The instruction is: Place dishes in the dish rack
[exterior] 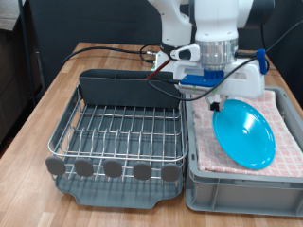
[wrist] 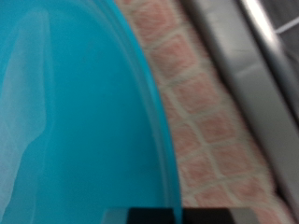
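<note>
While the gripper [exterior: 221,97] holds the blue plate [exterior: 244,134] by its far rim, tilted above the pink checkered cloth [exterior: 281,112] (grey bin [exterior: 237,189], right), the dish rack [exterior: 118,132] sits left.

In the exterior view, the arm [exterior: 204,24] was cut off by the top edge, so only its lower links showed. The gripper [exterior: 220,95] fingertips were too small and too crowded against the plate [exterior: 243,134] rim to resolve individually. The grey bin [exterior: 237,184] was cut off at the right edge. The interior of the utensil compartment [exterior: 128,90] of the dish rack [exterior: 118,132] was hidden behind its dark wall.

In the wrist view, the whole picture was blurred. The plate [wrist: 75,121] ran past three edges. A dark strip along the bottom edge was the tips of the gripper fingers. The checkered cloth [wrist: 210,121] was partly covered by the plate.
</note>
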You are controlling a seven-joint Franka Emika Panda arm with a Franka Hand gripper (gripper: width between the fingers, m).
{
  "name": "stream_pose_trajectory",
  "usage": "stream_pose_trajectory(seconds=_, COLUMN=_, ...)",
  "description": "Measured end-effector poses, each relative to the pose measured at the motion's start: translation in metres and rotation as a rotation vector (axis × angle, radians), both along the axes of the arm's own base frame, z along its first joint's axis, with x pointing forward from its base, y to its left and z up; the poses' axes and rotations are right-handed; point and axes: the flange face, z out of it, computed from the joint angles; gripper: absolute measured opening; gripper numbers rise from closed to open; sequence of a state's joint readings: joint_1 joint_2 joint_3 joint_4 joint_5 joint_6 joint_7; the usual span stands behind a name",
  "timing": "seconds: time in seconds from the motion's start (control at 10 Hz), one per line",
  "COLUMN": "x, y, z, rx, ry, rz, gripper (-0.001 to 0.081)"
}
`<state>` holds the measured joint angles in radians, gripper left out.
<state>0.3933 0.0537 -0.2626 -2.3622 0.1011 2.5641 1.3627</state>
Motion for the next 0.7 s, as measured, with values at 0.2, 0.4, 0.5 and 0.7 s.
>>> stream_pose_trajectory(seconds=0.2, x=-0.007, y=-0.018, z=0.026, rx=-0.064, ry=0.055, rz=-0.037, gripper=0.0017)
stream_pose_trajectory(seconds=0.4, x=-0.013, y=-0.04, z=0.049, rx=-0.132, ry=0.112, rz=-0.067, gripper=0.0017)
stream_pose_trajectory(seconds=0.5, x=-0.015, y=-0.052, z=0.06, rx=-0.176, ry=0.135, rz=-0.06, gripper=0.0017)
stream_pose_trajectory(seconds=0.7, x=-0.018, y=-0.071, z=0.077, rx=-0.243, ry=0.117, rz=0.061, gripper=0.0017)
